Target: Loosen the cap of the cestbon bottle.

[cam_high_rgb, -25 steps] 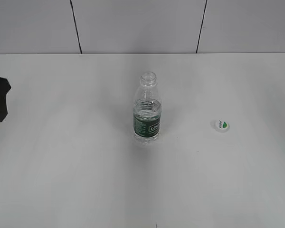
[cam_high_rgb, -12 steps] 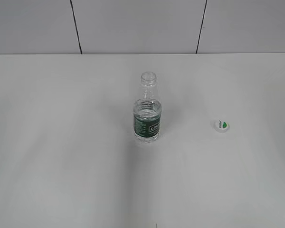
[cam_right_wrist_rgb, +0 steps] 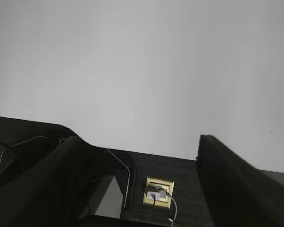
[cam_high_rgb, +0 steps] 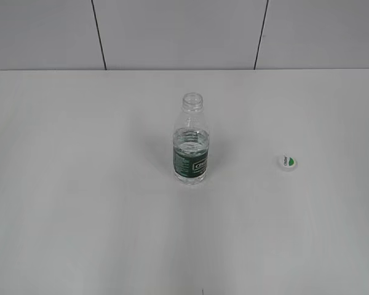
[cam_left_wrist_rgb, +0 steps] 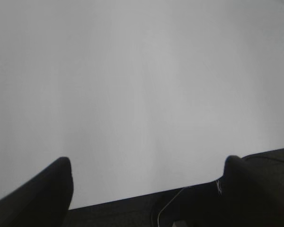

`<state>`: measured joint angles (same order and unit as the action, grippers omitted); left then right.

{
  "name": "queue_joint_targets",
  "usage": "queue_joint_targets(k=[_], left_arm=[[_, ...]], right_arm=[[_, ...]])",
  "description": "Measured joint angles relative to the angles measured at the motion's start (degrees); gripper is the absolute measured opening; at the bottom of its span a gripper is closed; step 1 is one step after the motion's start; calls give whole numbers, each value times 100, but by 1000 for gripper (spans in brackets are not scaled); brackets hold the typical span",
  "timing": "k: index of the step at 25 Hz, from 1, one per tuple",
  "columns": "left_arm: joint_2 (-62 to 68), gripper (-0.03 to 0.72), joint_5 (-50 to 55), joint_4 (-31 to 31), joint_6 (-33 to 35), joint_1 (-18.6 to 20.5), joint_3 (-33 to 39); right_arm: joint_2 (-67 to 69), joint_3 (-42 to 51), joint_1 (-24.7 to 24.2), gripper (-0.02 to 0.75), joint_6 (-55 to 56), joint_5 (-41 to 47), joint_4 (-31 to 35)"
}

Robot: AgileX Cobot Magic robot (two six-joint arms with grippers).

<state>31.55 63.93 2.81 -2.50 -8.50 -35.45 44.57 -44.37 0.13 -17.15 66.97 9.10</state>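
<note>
The cestbon bottle (cam_high_rgb: 190,142) stands upright near the middle of the white table in the exterior view, its threaded neck open and bare. The cap (cam_high_rgb: 288,162) lies top up on the table to the right of the bottle, apart from it. Neither gripper shows in the exterior view. In the left wrist view my left gripper (cam_left_wrist_rgb: 146,163) is open and empty over the table's near edge. In the right wrist view my right gripper (cam_right_wrist_rgb: 138,142) is open and empty over the table's edge. Bottle and cap are out of both wrist views.
The white table (cam_high_rgb: 80,203) ends at a grey panelled wall (cam_high_rgb: 172,31) at the back. Below the table edge the right wrist view shows dark floor with a yellow floor socket (cam_right_wrist_rgb: 158,191) and cables.
The dark left arm at the left edge of the exterior view one second ago has withdrawn out of that view. Bottle and cap have not moved.
</note>
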Motion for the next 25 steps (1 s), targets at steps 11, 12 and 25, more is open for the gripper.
queue_joint_targets(k=[11,12,25], left_arm=[[-972,582,-204,-131,0,0,536],[-1078,582,-227,-143,0,0,541],[-2845,582,-256,-149,0,0,560]], right_arm=[[-1591,904,0,572,498,-168,-16],[-1708,986,0,572,510,-198,-24],[-3010,1479,0,570,521,-348,-166]])
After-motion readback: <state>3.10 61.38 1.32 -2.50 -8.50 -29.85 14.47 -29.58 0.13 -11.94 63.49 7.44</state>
